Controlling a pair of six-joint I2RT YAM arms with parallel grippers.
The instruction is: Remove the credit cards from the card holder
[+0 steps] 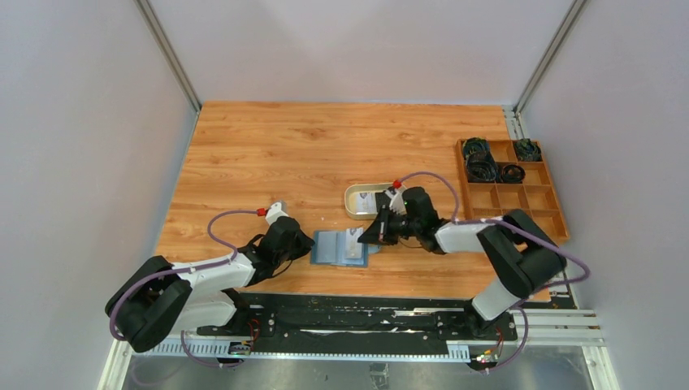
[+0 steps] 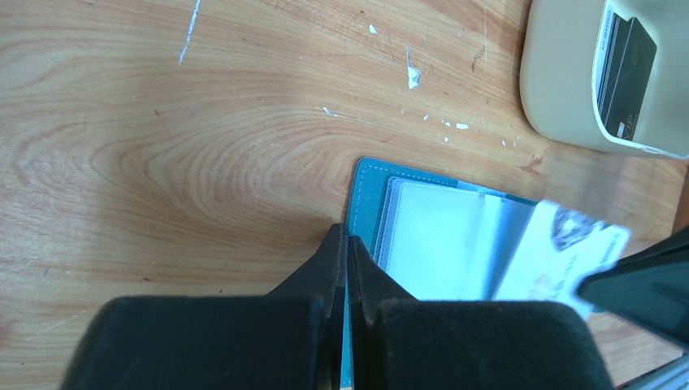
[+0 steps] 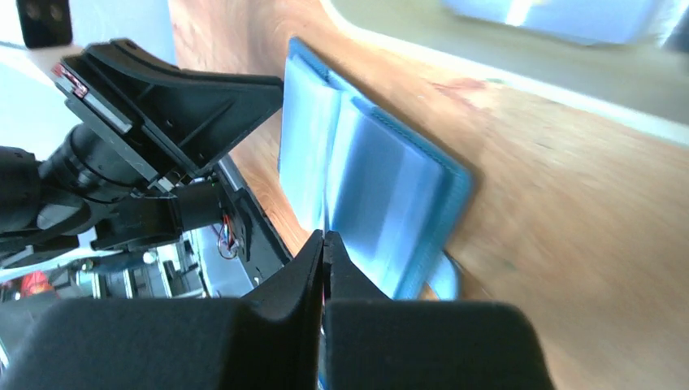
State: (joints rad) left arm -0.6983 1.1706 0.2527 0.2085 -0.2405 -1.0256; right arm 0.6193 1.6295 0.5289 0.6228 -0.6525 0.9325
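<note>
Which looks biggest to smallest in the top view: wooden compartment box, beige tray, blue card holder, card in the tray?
1. wooden compartment box
2. beige tray and blue card holder: about alike, tray partly hidden, so unranked
3. card in the tray

**Colours and Patterns**

The card holder (image 2: pixel 366 191) is teal-blue with pale stitching along its edge and whitish translucent sleeves. The white card (image 2: pixel 569 244) carries dark print. The tray (image 2: pixel 561 81) is beige. The black card (image 2: pixel 630 57) has a white band. The table (image 1: pixel 325 146) shows orange-brown wood grain with white flecks.
</note>
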